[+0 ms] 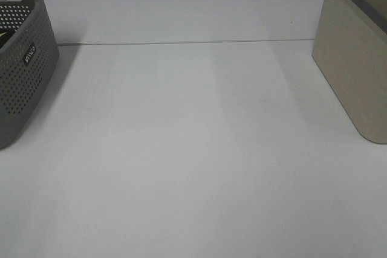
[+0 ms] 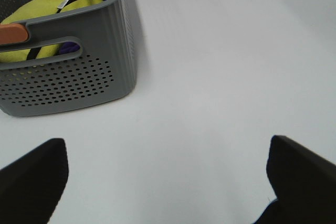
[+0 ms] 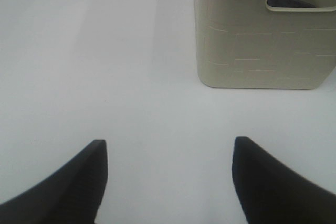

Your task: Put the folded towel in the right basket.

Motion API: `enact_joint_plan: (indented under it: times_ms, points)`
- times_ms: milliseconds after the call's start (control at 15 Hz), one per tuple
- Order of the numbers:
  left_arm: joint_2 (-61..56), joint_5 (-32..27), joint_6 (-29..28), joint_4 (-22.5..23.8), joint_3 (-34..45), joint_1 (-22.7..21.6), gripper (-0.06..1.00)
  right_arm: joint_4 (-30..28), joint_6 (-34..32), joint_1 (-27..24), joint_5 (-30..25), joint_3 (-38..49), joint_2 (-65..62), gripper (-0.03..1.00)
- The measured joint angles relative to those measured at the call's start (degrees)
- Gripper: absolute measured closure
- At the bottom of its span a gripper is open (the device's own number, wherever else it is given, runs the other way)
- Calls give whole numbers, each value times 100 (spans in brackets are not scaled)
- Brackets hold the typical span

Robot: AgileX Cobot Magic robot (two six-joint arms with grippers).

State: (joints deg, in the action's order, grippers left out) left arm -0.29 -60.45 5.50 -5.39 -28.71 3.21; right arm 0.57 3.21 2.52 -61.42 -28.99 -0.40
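Only the left wrist view shows inside the grey basket (image 2: 79,72): a yellow towel (image 2: 50,3) with dark cloth. The beige basket (image 3: 262,40) stands well apart across the tabletop (image 1: 193,167). Both the left pincer (image 2: 168,177) and right pincer (image 3: 168,177) are spread and pinch nothing.

A staged test bench in a laboratory-type room rather than a home. A plain white worktop (image 1: 193,167) meets a bare white back panel (image 1: 181,4) along a straight seam. The only furnishings are a grey perforated basket (image 1: 21,58) holding coloured cloths (image 2: 47,9) on the left and a beige basket (image 1: 357,70) on the right.
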Motion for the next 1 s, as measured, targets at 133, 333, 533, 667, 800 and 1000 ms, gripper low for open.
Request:
enact_joint_plan:
  times_ms: [133, 333, 533, 667, 800, 1000]
  points:
    - [0, 0, 0, 0, 0, 0, -3, 0, 0, 0, 0, 0, 0, 32]
    - [0, 0, 0, 0, 0, 0, -3, 0, 0, 0, 6, 0, 0, 32]
    - [0, 0, 0, 0, 0, 0, -3, 0, 0, 0, 6, 0, 0, 32]
    - [0, 0, 0, 0, 0, 0, -3, 0, 0, 0, 6, 0, 0, 32]
    - [0, 0, 0, 0, 0, 0, -3, 0, 0, 0, 6, 0, 0, 32]
    - [0, 0, 0, 0, 0, 0, -3, 0, 0, 0, 11, 0, 0, 32]
